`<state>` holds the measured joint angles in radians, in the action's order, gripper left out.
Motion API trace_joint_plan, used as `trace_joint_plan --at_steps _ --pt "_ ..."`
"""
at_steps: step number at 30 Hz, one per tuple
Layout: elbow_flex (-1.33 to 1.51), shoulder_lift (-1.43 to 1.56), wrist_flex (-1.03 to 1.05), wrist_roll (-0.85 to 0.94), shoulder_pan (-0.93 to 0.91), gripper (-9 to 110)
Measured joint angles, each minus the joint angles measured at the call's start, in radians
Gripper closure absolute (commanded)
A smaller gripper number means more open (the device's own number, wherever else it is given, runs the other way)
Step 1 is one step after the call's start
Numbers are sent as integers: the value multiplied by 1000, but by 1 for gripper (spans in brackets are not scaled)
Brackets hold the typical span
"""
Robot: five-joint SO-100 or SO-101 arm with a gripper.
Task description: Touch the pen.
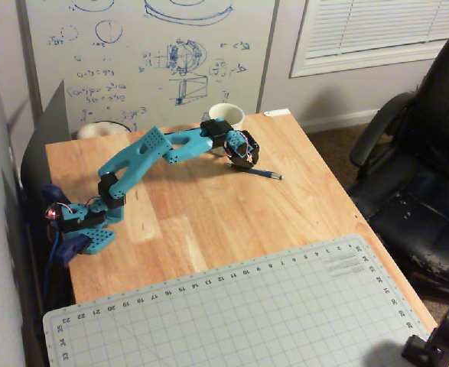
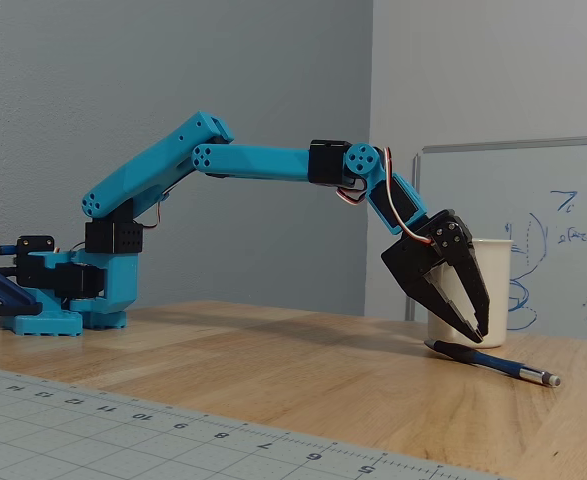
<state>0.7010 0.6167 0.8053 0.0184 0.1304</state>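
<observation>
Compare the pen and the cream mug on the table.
The pen lies flat; the mug stands upright. The pen is thin and dark with a blue-grey barrel; the mug is wide and cream. The pen lies in front of the mug in the fixed view. Both rest on the wooden table.

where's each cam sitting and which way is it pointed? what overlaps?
Overhead view: high above the near table edge, tilted down toward the whiteboard; shows the whole arm, gripper, cutting mat, chair.
Fixed view: near tabletop height, side-on, the mat's ruled edge in front; shows the base, the arm and the gripper above the pen.
Shared: arm, pen, cream mug, whiteboard, mat.
</observation>
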Motion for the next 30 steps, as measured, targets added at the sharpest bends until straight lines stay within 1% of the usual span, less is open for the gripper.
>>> trace_joint_plan --at_steps 1,3,5,8,13,16,18,22,24,26,30 --pt "3 0 0 0 0 101" --pt "118 35 25 66 -11 101" --pt "345 186 127 89 -34 101" --pt "753 476 221 104 -43 101" --pt "1485 979 252 109 -37 101" --pt "1905 1342 272 109 -37 101" --pt "2120 1634 272 110 -38 101" --pt "2353 2226 262 109 -40 101" --pt "2418 2436 272 109 -37 101" --pt "2444 2516 272 109 -38 101" --pt "2451 2559 272 109 -38 101"
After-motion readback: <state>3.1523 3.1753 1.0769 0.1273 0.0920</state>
